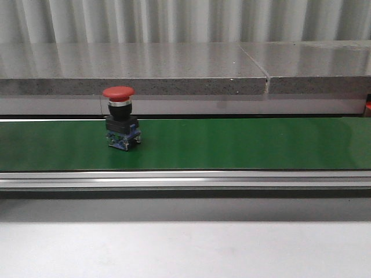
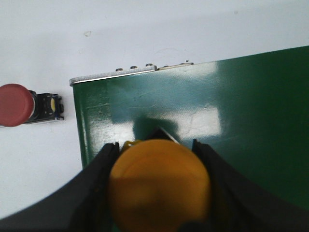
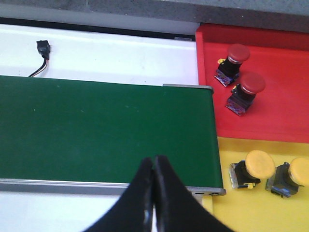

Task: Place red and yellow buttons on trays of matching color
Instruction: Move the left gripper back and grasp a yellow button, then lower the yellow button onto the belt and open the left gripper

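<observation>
Front view: a red mushroom-head push button (image 1: 120, 117) stands upright on the green conveyor belt (image 1: 243, 145), left of centre.
Left gripper (image 2: 157, 159): its black fingers (image 2: 99, 174) clamp a yellow mushroom-head push button (image 2: 159, 186) above the belt's end; another red button (image 2: 26, 105) lies beside it on the white table (image 2: 43, 48).
Right gripper (image 3: 154, 166): fingertips pressed together, holding nothing, over the belt's edge.
Red plastic tray (image 3: 285, 92): two red buttons.
Yellow plastic tray (image 3: 251, 212): two yellow buttons.

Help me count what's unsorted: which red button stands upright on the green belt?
The red button in the front view; it stands upright on the green belt, unlike the two on the red tray.
</observation>
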